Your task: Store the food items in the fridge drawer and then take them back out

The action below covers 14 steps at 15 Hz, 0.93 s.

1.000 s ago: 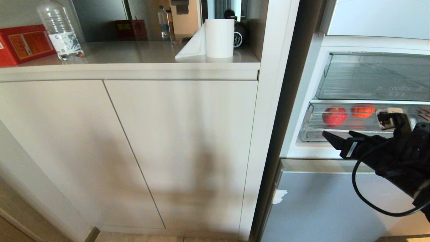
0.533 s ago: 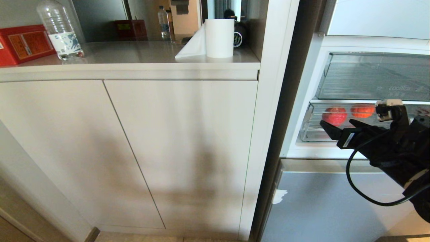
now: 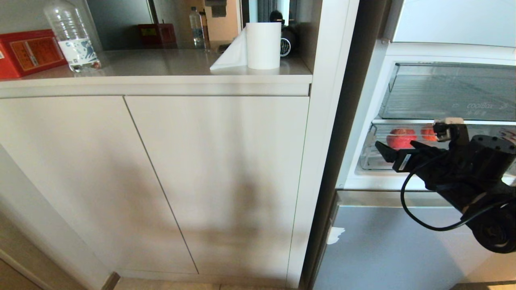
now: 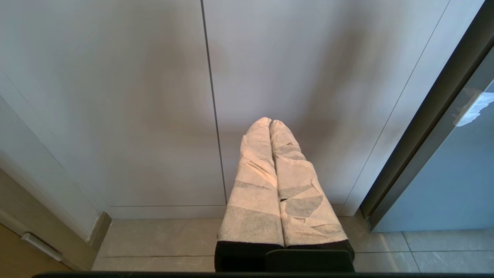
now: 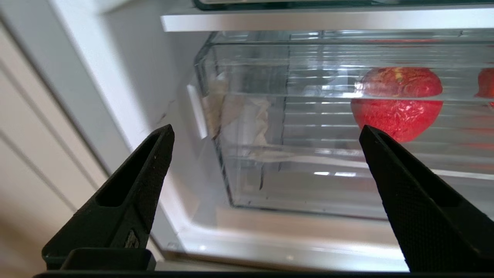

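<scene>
The clear fridge drawer (image 3: 373, 159) sits pushed in under a white shelf. Two food items lie inside it: a red fruit (image 3: 401, 138) and an orange-red one (image 3: 427, 132), half hidden behind my right wrist. My right gripper (image 3: 397, 150) hovers just in front of the drawer's left front corner, open and empty. In the right wrist view the gripper (image 5: 266, 129) faces the drawer (image 5: 270, 185), with the red fruit (image 5: 397, 102) behind its wall and the other fruit (image 5: 487, 83) at the frame edge. My left gripper (image 4: 270, 121), wrapped in white tape, is shut and parked low before the cabinet.
A clear bin with faint lettering (image 3: 451, 92) sits above the drawer. The pale-blue lower fridge door (image 3: 395, 249) is below. White cabinet doors (image 3: 181, 169) stand to the left. The counter holds a paper roll (image 3: 263, 45), a bottle (image 3: 72, 36) and a red box (image 3: 28, 50).
My right arm has moved up and to the left, closer to the drawer front, and now covers part of the orange-red fruit. The left arm has not moved.
</scene>
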Motion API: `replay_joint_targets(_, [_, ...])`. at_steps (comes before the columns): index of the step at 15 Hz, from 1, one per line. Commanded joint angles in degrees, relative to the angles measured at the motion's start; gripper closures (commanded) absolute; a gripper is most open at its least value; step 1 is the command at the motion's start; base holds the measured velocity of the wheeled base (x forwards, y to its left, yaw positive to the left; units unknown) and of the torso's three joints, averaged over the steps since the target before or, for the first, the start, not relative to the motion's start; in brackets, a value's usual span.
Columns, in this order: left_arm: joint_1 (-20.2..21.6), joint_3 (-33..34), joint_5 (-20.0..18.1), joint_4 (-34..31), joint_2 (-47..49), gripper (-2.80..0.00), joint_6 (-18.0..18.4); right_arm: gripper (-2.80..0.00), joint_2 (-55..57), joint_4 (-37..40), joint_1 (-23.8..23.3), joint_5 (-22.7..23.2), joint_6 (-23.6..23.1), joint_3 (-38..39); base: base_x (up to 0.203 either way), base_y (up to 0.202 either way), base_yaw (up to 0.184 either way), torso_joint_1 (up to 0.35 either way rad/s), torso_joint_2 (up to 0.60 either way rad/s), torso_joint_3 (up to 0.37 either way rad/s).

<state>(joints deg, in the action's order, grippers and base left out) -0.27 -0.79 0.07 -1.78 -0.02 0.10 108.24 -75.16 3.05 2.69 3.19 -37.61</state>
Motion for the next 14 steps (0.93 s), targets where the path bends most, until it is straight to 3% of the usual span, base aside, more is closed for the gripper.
replay_joint_targets(1, [0.0, 0.0, 0.01, 0.02, 0.02, 0.0, -0.01, -2.8, 2.56, -0.42, 0.37, -0.14, 0.21, -1.9, 0.0, 0.0, 0.0, 0.0, 0.0, 0.0])
replay_joint_targets(14, [0.0, 0.0, 0.01, 0.02, 0.02, 0.0, -0.01, -2.8, 6.02, -0.34, 3.0, -3.31, 0.15, -7.12, 0.0, 0.0, 0.0, 0.0, 0.0, 0.0])
